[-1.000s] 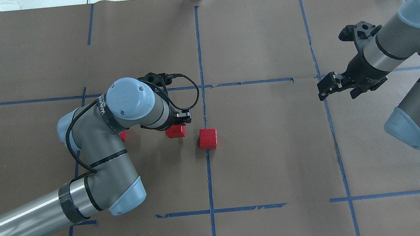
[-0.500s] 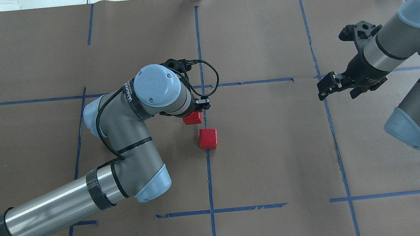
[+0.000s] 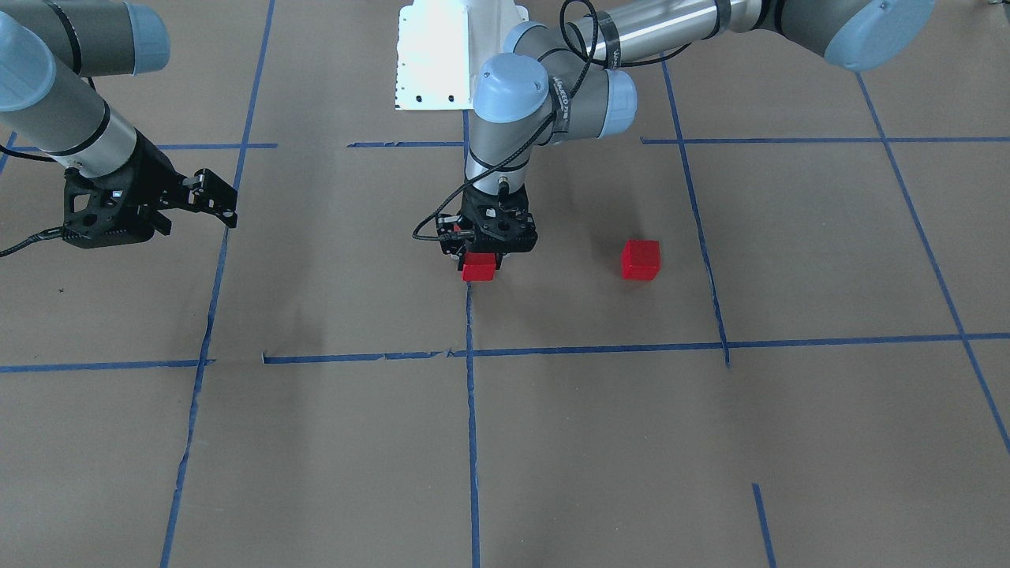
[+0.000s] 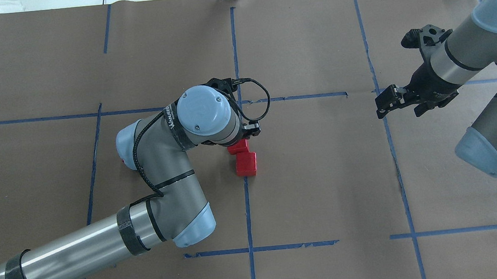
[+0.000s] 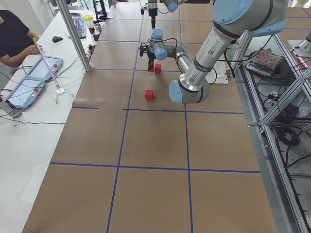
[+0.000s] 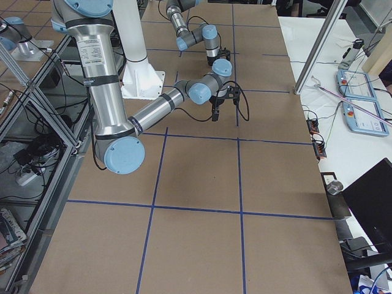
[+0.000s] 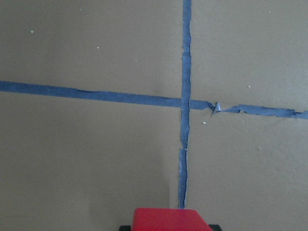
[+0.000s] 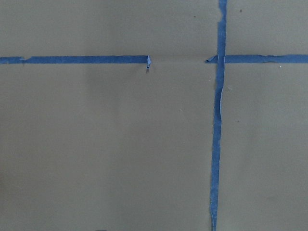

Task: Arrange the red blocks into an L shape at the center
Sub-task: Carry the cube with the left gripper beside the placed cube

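Note:
My left gripper (image 3: 480,254) is shut on a red block (image 3: 479,268), which also shows at the bottom of the left wrist view (image 7: 172,219). It holds the block low over the center patch (image 4: 296,171). In the overhead view this block (image 4: 237,146) sits against the far side of a second red block (image 4: 246,164). That second block lies on the vertical blue tape line (image 4: 247,211). A third red block (image 3: 640,259) lies alone further toward my left side, mostly hidden under my left arm in the overhead view. My right gripper (image 4: 382,103) is open and empty, far to the right.
The white robot base (image 3: 442,55) stands at the table's near edge. Blue tape lines (image 4: 299,97) grid the brown paper. My left arm's elbow (image 4: 152,166) hangs over the paper left of the center. An operator sits at a side table (image 5: 19,39).
My left gripper has carried its red block to the right, up against the far side of the block on the center line. The right arm has not moved.

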You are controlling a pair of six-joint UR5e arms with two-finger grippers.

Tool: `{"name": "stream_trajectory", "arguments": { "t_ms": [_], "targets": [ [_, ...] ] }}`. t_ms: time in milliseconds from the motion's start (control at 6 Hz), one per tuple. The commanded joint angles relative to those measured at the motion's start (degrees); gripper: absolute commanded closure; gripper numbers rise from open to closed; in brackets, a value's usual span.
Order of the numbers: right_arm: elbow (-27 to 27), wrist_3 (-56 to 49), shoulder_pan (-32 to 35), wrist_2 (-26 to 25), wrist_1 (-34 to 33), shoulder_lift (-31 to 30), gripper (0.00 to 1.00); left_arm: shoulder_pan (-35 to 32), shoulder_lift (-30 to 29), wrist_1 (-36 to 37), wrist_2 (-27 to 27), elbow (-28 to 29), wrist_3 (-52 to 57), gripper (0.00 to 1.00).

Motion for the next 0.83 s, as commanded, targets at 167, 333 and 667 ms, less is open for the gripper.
{"name": "stream_trajectory", "arguments": {
  "t_ms": [167, 333, 667],
  "targets": [
    [0.01, 0.09, -0.03, 0.00, 0.00, -0.37, 0.00, 0.70, -2.42, -0.15, 0.74, 3.13, -0.39, 1.00],
    [-0.07, 0.09, -0.03, 0.00, 0.00, -0.38, 0.00, 0.70, -2.61, -0.15, 0.66, 3.50, -0.30, 1.00],
    [-0.25, 0.09, -0.03, 0.00, 0.00, -0.47, 0.00, 0.70, -2.44, -0.15, 0.74, 3.50, -0.21, 0.97]
  ]
}}
